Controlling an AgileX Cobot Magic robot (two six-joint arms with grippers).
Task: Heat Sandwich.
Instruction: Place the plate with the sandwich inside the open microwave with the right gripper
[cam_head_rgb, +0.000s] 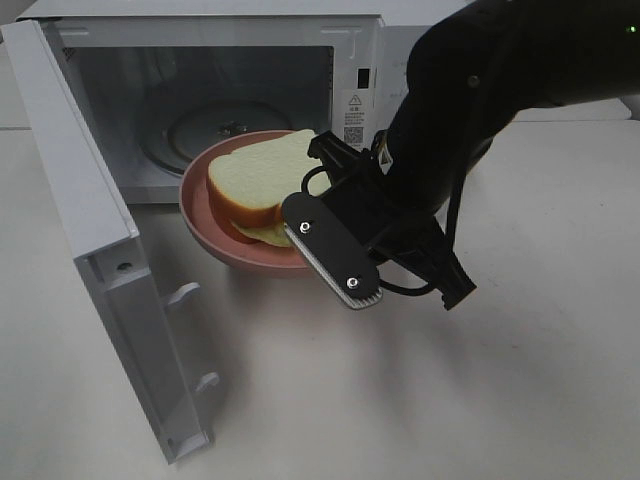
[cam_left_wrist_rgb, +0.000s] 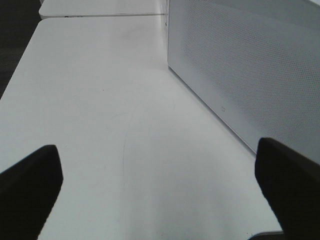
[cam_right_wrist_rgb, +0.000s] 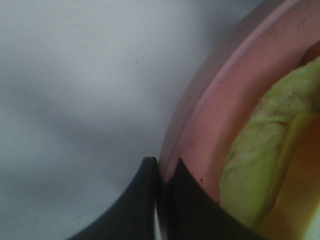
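Pinching the rim of the pink plate (cam_head_rgb: 215, 240) with jaws pressed together on it, the right gripper (cam_head_rgb: 297, 222) sits at centre frame in the exterior high view, its black arm coming in from the upper right. The sandwich (cam_head_rgb: 262, 180) lies on that plate, tan crust facing the camera, pale bread on top, yellow-green layer poking out underneath at the near side. Plate and sandwich are at the mouth of the open microwave (cam_head_rgb: 200, 60), just in front of the glass turntable (cam_head_rgb: 215, 125); can't tell if the plate touches anything below it. The door (cam_head_rgb: 90, 230) is swung wide open and runs down the left side of the frame. A white table (cam_head_rgb: 450, 400) fills the lower right.

In the right wrist view the right gripper (cam_right_wrist_rgb: 161, 172) has its fingertips clamped on the plate's edge (cam_right_wrist_rgb: 225, 100), with the sandwich's green layer (cam_right_wrist_rgb: 260, 165) close beside them and table (cam_right_wrist_rgb: 75, 75) on the other side.

In the left wrist view the left gripper (cam_left_wrist_rgb: 157, 167) has its jaws spread wide, nothing between them, over bare table (cam_left_wrist_rgb: 125, 100), near the outer face of the microwave's open door.
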